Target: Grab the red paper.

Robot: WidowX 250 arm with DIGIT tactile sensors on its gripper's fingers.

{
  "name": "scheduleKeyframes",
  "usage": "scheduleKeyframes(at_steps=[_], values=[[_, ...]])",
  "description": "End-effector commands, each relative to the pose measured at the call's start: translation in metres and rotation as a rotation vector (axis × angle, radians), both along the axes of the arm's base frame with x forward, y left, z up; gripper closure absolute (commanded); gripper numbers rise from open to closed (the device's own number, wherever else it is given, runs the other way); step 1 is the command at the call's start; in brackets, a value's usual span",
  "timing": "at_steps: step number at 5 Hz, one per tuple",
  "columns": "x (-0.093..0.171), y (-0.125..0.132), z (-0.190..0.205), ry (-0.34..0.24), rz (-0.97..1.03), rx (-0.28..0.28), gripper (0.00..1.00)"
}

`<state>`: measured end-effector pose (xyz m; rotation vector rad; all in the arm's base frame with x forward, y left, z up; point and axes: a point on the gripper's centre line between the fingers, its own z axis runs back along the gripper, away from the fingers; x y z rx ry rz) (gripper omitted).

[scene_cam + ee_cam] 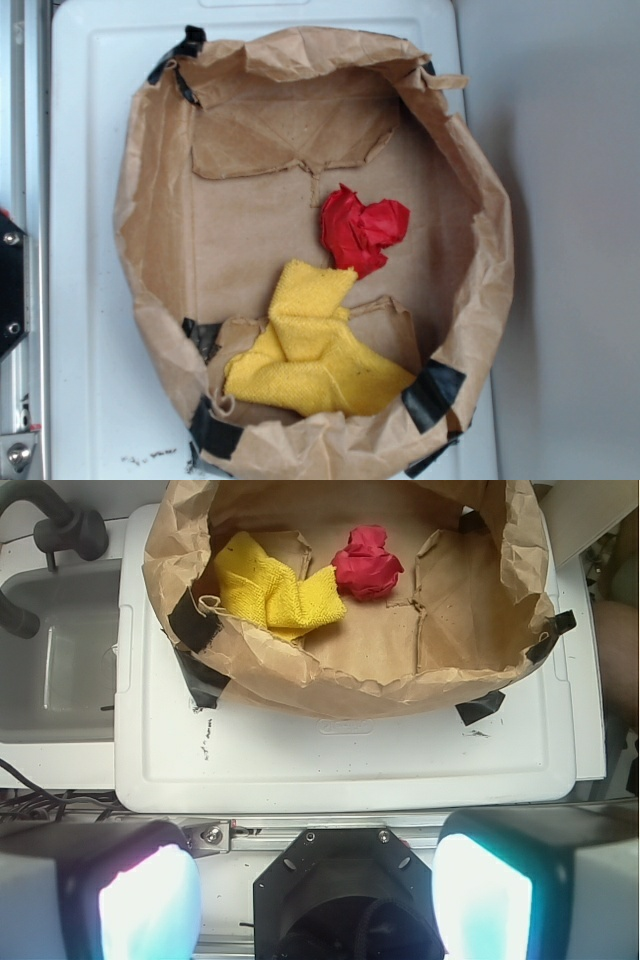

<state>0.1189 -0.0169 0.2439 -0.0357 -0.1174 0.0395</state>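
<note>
Closest to the wrist camera, the gripper (315, 900) fills the bottom of the view with its two pale, glowing fingers (150, 905) set wide apart and nothing between them; it sits outside the paper bag, off the near edge of the white lid (340, 755) that carries everything. On that lid stands a brown paper bag (360, 670), its walls rolled down into a wide, crumpled basin and patched at several spots along the rim with black tape (195, 630). Inside, on the bag's flat floor, lies the red paper (362, 230), a small bright crumpled wad with a roughly heart-like outline, near the middle of the floor and a little toward the far wall as the wrist camera sees it. Just beside it is a yellow cloth (315, 350), folded and bunched, larger than the wad; in the exterior view one raised corner of the cloth reaches up to the wad's lower edge, touching or nearly so, while most of the cloth lies against the bag's wall. In the wrist view a grey sink basin (60, 670) lies off the lid's left edge, with a dark faucet (60, 525) above it.
</note>
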Motion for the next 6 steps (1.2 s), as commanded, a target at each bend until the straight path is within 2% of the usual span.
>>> scheduleKeyframes(at_steps=[1, 2, 3, 4, 6], values=[[0.000, 0.000, 0.000, 0.000, 0.000, 0.000, 0.00], [0.024, 0.010, 0.000, -0.028, 0.021, 0.006, 0.00], [0.050, 0.020, -0.003, -0.007, 0.047, 0.015, 0.00], [0.086, 0.035, -0.006, -0.010, 0.042, 0.023, 0.00], [0.086, 0.035, -0.006, -0.010, 0.042, 0.023, 0.00]])
